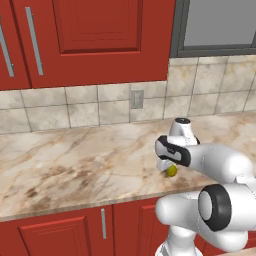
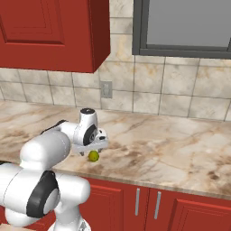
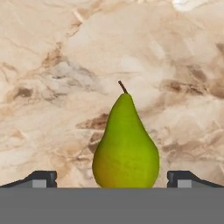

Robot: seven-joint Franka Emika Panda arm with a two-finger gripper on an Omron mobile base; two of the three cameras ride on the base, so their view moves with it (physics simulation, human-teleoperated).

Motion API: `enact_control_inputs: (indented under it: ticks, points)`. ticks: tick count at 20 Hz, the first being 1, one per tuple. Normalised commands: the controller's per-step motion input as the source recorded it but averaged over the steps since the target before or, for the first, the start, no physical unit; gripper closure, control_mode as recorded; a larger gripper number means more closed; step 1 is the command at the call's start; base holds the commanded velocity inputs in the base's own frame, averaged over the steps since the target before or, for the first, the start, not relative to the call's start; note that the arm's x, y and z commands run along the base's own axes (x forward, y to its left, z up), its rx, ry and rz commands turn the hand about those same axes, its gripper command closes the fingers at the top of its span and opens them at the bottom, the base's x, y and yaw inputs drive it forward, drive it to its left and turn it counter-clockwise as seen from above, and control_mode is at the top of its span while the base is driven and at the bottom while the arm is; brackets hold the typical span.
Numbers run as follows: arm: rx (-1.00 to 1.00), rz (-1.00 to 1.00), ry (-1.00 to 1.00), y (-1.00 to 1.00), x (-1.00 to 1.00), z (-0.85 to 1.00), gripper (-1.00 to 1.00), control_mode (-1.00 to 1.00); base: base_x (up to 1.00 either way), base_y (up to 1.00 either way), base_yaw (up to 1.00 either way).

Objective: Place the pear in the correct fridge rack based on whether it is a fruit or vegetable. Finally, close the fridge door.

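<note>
Surface: marble-look countertop [image 1: 75,160], beige with brown veining, running the full width in both base views. Tiled backsplash [image 1: 80,107] behind it, with a wall outlet [image 1: 137,99] set in the tiles. Red upper cabinets [image 1: 85,35] above with long grey handles, red base cabinets [image 2: 153,205] below the counter edge. Grey-framed panel [image 2: 185,25] on the wall to the right of the uppers; cannot tell if it's a window or something else.

No containers visible on the counter.

Pear [image 3: 126,142]: yellow-green, lying on the countertop near its front edge, brown stem pointing away from the hand camera. In the base views it's a small yellow-green blob directly under the hand [image 1: 172,170].

Gripper [image 3: 112,179]: hangs low over the counter, jaws spread wide. The two dark fingertips [image 3: 41,178] sit one on each side of the pear's fat end, clear gap on both sides, no contact. Pear is centred between them, not gripped.
</note>
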Motion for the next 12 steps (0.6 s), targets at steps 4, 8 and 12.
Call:
enact_control_inputs:
  ticks: [4, 8, 12]
  points:
    - [0.00, 0.01, 0.00, -0.04, -0.10, -0.31, -1.00, -1.00, 0.00, 0.00, 0.00]
    - [0.00, 0.00, 0.00, 0.00, -0.03, -0.32, -1.00, -1.00, 0.00, 0.00, 0.00]
    - [0.00, 0.01, 0.02, 0.00, 0.05, -0.23, -1.00, -1.00, 0.00, 0.00, 0.00]
